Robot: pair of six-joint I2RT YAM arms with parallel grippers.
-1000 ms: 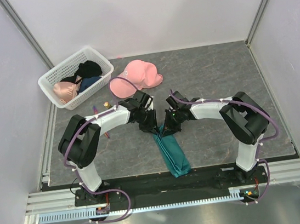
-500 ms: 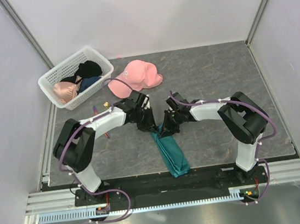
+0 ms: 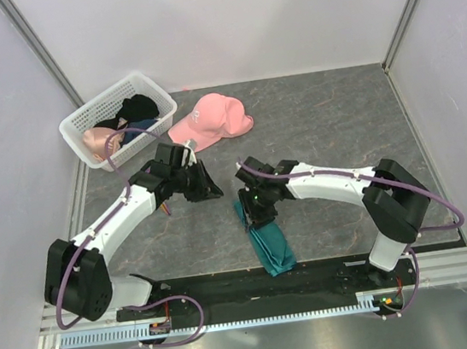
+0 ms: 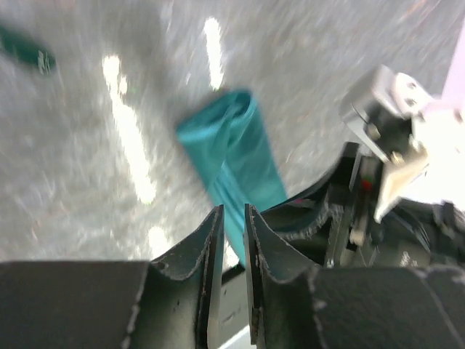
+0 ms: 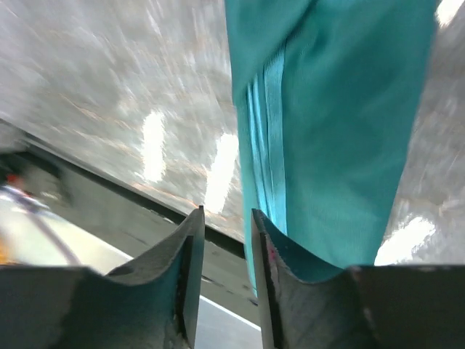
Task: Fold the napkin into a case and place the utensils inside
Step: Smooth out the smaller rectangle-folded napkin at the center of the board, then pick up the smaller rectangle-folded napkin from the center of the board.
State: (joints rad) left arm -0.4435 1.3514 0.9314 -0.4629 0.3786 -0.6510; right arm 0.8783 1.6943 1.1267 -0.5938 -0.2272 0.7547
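Napkin (image 3: 269, 247) lies as a long folded strip near the front edge, between the arms. The left tool (image 4: 231, 215) and the right tool (image 5: 227, 217) stand slightly spread, pinching nothing. We judge the folding almost finished; next we need the utensils (image 3: 165, 207), half hidden under the left arm. The surface (image 3: 339, 126) is grey, the walls white.

Plain pale walls (image 3: 239, 19) enclose a grey mottled tabletop (image 3: 329, 119). Metal posts (image 3: 40, 49) climb the back corners. An aluminium rail (image 3: 460, 263) crosses the near edge. Light glints off the tabletop.
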